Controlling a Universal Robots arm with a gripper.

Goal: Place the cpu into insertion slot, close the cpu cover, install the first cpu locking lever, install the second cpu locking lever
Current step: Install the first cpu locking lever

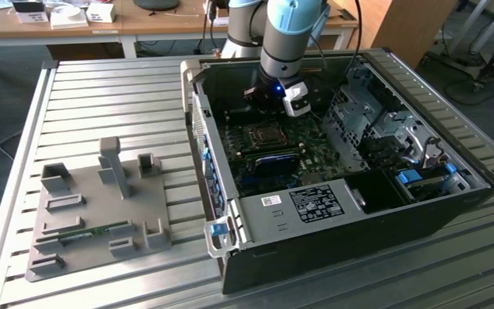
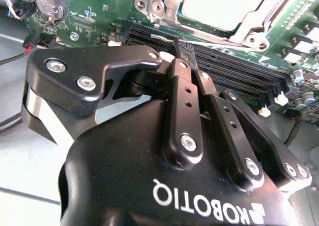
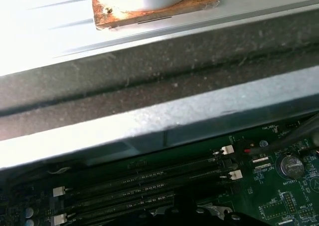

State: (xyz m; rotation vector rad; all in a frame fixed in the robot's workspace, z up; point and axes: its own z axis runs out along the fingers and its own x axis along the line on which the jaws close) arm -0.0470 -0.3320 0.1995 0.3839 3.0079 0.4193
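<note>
Progress looks fair: the cpu (image 2: pixel 219 4) lies in the insertion slot (image 1: pixel 262 136), with the cpu cover (image 2: pixel 251 27) down over it. The gripper (image 2: pixel 180 49), fingers pressed together and empty, hangs over the memory slots (image 2: pixel 239 72) just beside; whether the locking levers are latched I cannot tell.

Motherboard (image 2: pixel 99 16): green, with black memory slots (image 2: pixel 239 71); cpu (image 2: pixel 219 4): silver-grey top; cpu cover (image 2: pixel 251 29): silvery. Gripper (image 2: pixel 192 61): glossy black with white lettering and silver screws; arm (image 1: pixel 294 26): light blue and grey. Computer case (image 1: pixel 359 244): black shell, grey metal inside, blue latch (image 1: pixel 219 228); worktop (image 1: pixel 110 96): pale grey, ribbed in parallel slats; fixture plate (image 1: pixel 84 225): plain grey.
</note>
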